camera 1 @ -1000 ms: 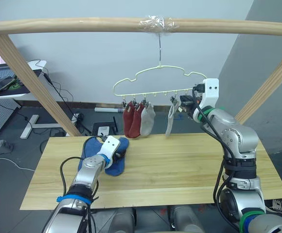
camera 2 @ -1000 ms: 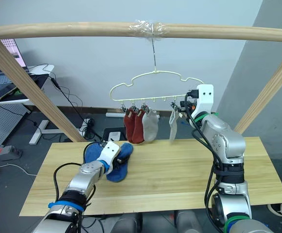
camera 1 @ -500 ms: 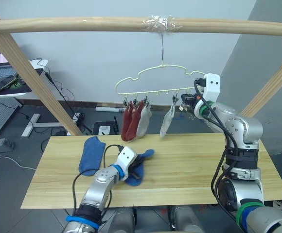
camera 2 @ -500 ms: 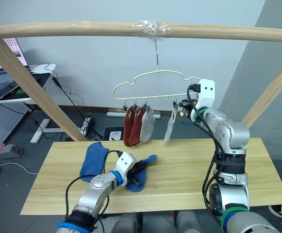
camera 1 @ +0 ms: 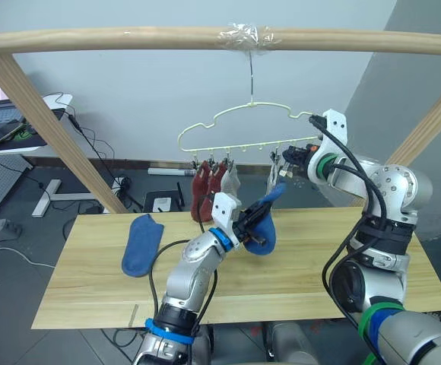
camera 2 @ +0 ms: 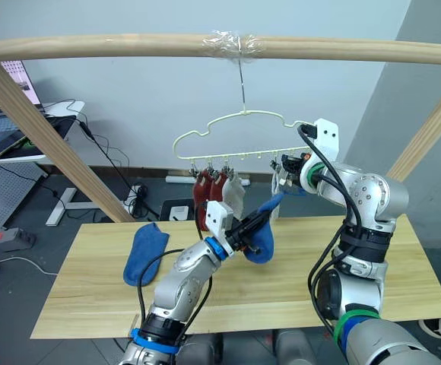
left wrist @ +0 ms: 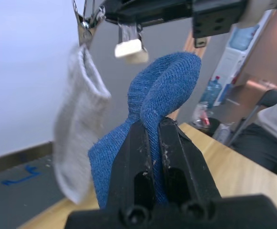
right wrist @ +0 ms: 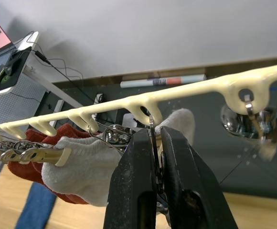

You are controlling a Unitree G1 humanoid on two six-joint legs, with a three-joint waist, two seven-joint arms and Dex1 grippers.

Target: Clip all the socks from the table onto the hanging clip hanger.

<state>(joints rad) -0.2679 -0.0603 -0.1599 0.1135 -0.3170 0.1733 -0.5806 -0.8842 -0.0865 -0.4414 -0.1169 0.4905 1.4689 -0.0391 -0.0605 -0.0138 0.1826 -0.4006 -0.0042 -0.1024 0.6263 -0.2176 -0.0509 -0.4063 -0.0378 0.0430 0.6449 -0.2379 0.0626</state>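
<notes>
held sock: blue knit ankle sock (camera 1: 262,220), bunched, folded, raised near pale yellow-green wire clip hanger (camera 1: 239,129)
left gripper (camera 2: 252,228): clenched on it
right gripper (right wrist: 155,157): pinching a grey metal clip (right wrist: 152,138)
light wooden plank table (camera 1: 296,266): second blue sock (camera 1: 142,243) flat

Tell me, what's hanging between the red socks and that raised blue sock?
A light grey sock, clipped to the clip hanger beside the red socks, left of the raised blue sock, in the right eye view.

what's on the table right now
One blue sock lies flat near the left end of the table. The left gripper holds the other blue sock up above it; the tabletop directly beneath is bare.
</notes>
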